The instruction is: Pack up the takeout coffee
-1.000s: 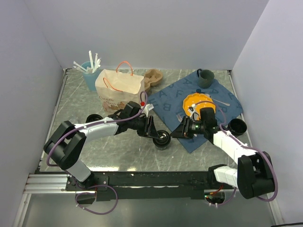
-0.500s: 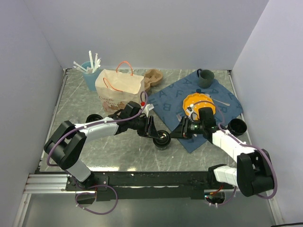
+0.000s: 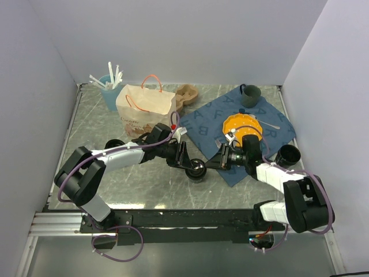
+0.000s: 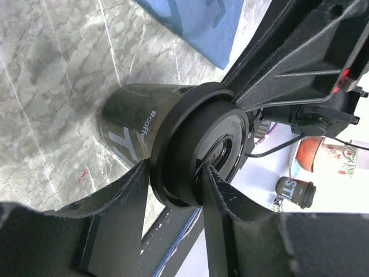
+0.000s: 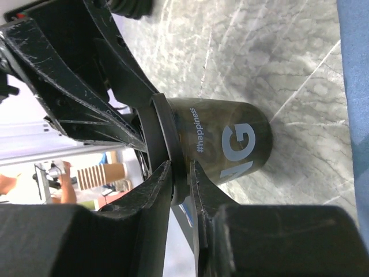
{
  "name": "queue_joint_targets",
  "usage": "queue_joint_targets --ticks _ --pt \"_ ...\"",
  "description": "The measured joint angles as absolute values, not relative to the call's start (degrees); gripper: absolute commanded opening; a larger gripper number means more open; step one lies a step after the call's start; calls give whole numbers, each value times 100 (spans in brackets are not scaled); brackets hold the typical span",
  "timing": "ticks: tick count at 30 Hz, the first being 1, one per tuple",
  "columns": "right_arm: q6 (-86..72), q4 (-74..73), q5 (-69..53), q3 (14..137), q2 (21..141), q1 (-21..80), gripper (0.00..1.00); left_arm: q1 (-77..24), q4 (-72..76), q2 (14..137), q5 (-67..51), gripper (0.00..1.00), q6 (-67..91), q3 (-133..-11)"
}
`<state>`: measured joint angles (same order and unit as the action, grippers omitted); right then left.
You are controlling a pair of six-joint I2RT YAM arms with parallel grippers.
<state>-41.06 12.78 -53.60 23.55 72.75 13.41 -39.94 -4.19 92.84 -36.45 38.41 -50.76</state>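
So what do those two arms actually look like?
Each has white shells on its long links and black joints and base. A purple cable loops along the left arm and another along the right arm. The left hand and right hand are black, each with two flat, scuffed fingers. A small red spot marks the left wrist.

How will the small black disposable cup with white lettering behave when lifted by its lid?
The cup looks glossy, so a grip may slip on its wall. Small and disposable, it is probably light and easily dented. Its lid looks like a separate piece, so it might pop off.
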Motion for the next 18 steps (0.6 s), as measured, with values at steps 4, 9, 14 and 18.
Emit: queue_joint_targets --ticks 4,9,14,18 --pt "-4390 1942 -5413 2047 7330 1286 23 -3994 -421 9290 -3658 43 3837 -5076" --pt "-4654 2541 -5463 1824 7546 1234 22 -3992 -434 9312 -3660 43 3839 -5076" --pt "-4707 2620 -5640 1879 7835 1162 24 -3992 -429 9317 -3658 43 3854 -5076" --pt "-4663 2185 -5612 2058 7675 1160 31 -3994 -421 9317 -3662 43 3863 -5076"
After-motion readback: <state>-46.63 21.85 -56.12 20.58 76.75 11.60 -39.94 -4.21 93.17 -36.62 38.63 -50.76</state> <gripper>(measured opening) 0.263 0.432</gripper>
